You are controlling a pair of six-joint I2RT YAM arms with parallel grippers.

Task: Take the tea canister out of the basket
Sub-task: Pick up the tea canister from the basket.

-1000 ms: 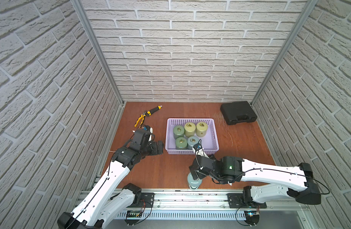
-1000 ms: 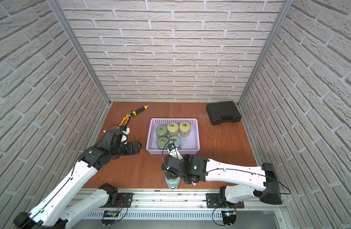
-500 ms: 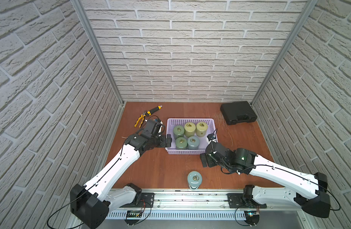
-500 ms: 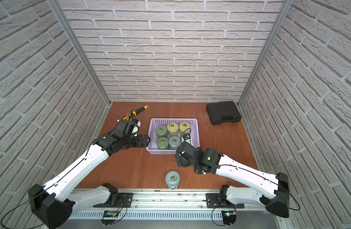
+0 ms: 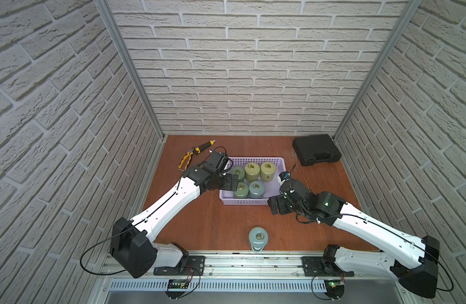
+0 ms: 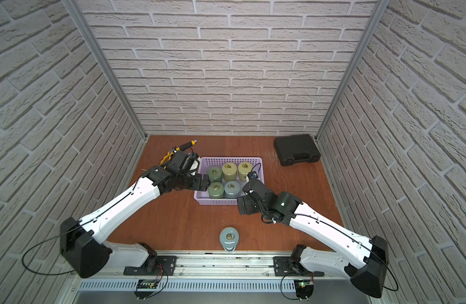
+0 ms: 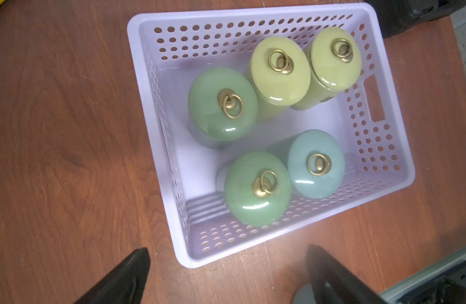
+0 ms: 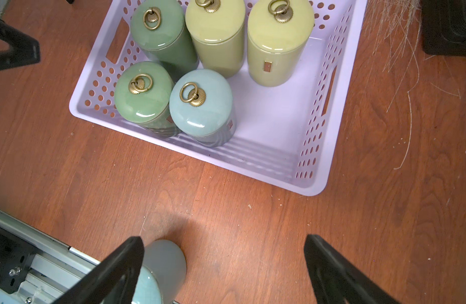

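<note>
The lavender basket (image 5: 243, 202) (image 6: 216, 202) (image 7: 379, 147) (image 8: 252, 171) stands mid-table and holds several upright tea canisters with brass ring lids. Among them are a pale blue canister (image 5: 256, 188) (image 8: 200, 102), a dark green canister (image 7: 256, 189) and a yellow-green canister (image 7: 280, 69). Another pale blue tea canister (image 5: 258, 237) (image 6: 229, 237) (image 8: 163, 263) stands alone on the table near the front edge. My left gripper (image 5: 230, 181) (image 6: 204, 183) (image 7: 226, 250) hangs open over the basket's left side, empty. My right gripper (image 5: 275, 206) (image 6: 243, 205) (image 8: 222, 238) is open and empty, by the basket's front right corner.
A black hard case (image 5: 316, 150) lies at the back right. Yellow-handled pliers (image 5: 193, 155) lie left of the basket at the back. Loose fibres (image 8: 400, 52) are scattered between basket and case. A metal rail (image 5: 239, 263) runs along the front edge, and brick walls close in three sides.
My right gripper has left the pale blue canister at the front edge and moved back right to the basket's front corner. My left arm has reached in over the basket's left side.
</note>
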